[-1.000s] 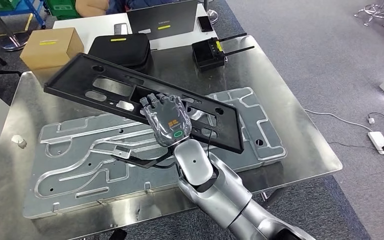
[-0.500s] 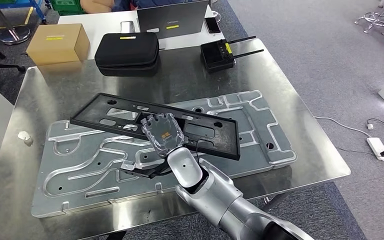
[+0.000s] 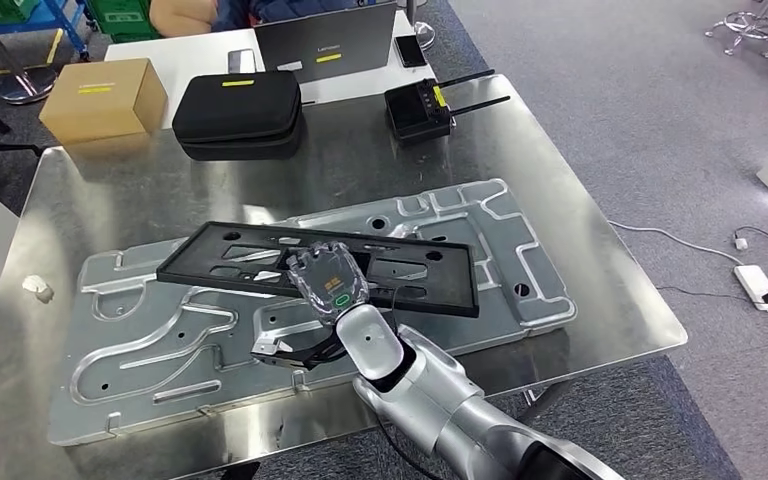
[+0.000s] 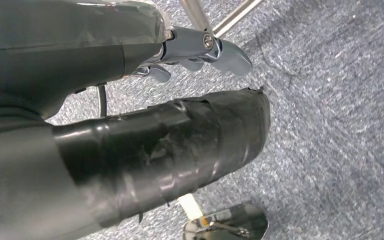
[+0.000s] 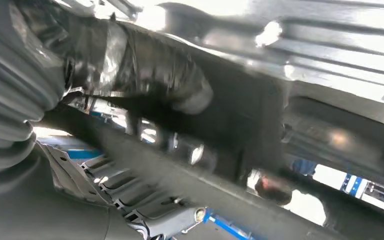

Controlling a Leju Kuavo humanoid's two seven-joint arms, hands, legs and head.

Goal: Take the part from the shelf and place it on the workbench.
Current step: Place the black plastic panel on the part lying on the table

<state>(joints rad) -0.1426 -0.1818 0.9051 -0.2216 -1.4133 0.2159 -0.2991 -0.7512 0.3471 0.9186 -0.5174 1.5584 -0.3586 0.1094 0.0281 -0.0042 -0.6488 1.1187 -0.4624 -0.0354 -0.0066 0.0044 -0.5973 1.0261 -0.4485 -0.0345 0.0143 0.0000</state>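
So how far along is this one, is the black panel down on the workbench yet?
Done: the black panel is off the shelf and over the workbench, above the grey machined plate. In hand: the right hand grips it near its middle, and the panel lies low and nearly flat; whether it touches the plate cannot be told. Left: letting go and drawing the hand away.

Bright overhead glare on steel (right wrist view blurred)

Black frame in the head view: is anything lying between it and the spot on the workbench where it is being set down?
Only the grey metal plate lies beneath the black frame, which the right hand holds over it; nothing visible on the plate blocks the frame.
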